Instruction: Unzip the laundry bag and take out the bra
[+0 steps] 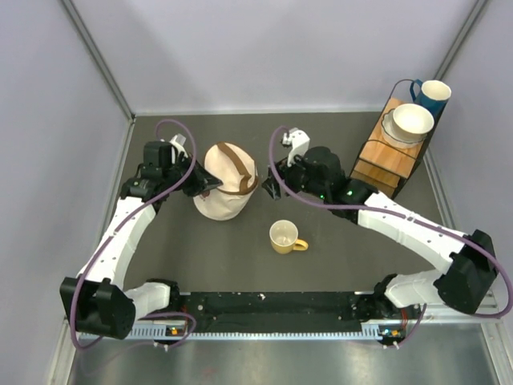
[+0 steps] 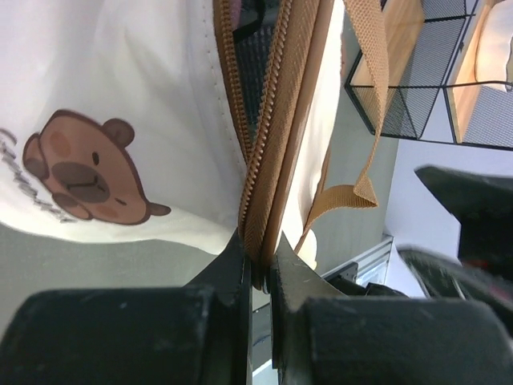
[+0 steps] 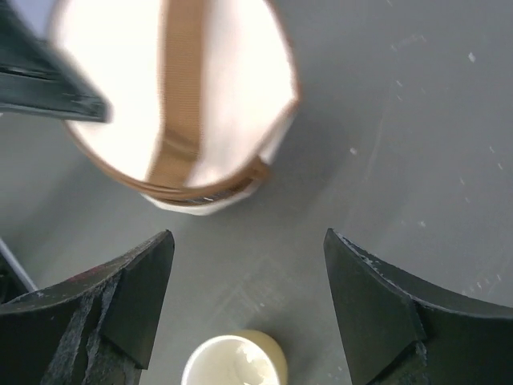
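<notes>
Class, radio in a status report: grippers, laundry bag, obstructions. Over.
Left gripper shut on laundry bag rim. Right gripper open, short of bag. Bra unseen; yellow mug nearby.

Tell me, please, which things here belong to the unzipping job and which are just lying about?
Job: laundry bag, zipper edge pinched by left gripper; right gripper, open nearby; bra not visible.
Lying about: yellow mug, white bowl, blue mug, wooden rack.
</notes>
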Available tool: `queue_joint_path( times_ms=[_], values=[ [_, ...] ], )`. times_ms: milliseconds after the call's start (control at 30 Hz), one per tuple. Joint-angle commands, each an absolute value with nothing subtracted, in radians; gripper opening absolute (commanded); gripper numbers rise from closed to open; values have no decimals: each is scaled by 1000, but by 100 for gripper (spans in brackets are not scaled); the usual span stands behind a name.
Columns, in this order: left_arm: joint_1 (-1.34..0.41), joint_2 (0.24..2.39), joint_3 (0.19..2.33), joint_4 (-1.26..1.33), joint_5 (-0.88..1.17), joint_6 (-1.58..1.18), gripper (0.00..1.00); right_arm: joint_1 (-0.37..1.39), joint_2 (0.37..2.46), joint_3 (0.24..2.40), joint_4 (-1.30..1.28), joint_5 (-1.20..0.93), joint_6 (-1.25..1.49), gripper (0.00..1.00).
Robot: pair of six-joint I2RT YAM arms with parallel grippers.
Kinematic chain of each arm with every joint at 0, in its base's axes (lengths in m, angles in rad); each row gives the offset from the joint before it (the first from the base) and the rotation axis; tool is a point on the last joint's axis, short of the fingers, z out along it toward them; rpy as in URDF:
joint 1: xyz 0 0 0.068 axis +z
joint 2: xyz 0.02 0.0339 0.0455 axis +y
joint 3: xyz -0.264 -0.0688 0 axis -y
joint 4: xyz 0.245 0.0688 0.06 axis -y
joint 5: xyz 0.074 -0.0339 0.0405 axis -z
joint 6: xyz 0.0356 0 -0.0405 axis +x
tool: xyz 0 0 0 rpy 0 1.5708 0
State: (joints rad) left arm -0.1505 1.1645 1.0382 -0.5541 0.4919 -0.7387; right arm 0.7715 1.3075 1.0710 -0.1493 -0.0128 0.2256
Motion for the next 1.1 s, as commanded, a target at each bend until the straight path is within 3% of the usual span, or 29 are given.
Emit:
queue_joint_path(
  times_ms=[0, 333, 633, 867, 1000, 1033, 1067],
  values=[
    [-153, 1144, 1057, -540, 463, -747, 0, 882, 1344, 1183, -155, 57, 160, 77],
    [-152, 1146, 968, -482, 499, -807, 0, 1043, 1480, 1276, -150, 172, 117, 77],
    [-152, 1152, 969, -483, 512, -821, 0, 1146, 1563, 1278, -52, 216, -55, 61],
    [-152, 1152, 965, -480, 517, -822, 0, 1164, 1638, 1322, -14, 291, -121, 56],
    [-152, 1160, 960, -476, 528, -824, 0, 1164, 1658, 1325, 34, 321, -127, 39],
    [-153, 1160, 959, -476, 532, -825, 0, 1164, 1660, 1327, 44, 328, -123, 25],
    [-152, 1157, 959, -474, 534, -825, 0, 1164, 1661, 1327, 51, 351, -120, 18]
  ],
)
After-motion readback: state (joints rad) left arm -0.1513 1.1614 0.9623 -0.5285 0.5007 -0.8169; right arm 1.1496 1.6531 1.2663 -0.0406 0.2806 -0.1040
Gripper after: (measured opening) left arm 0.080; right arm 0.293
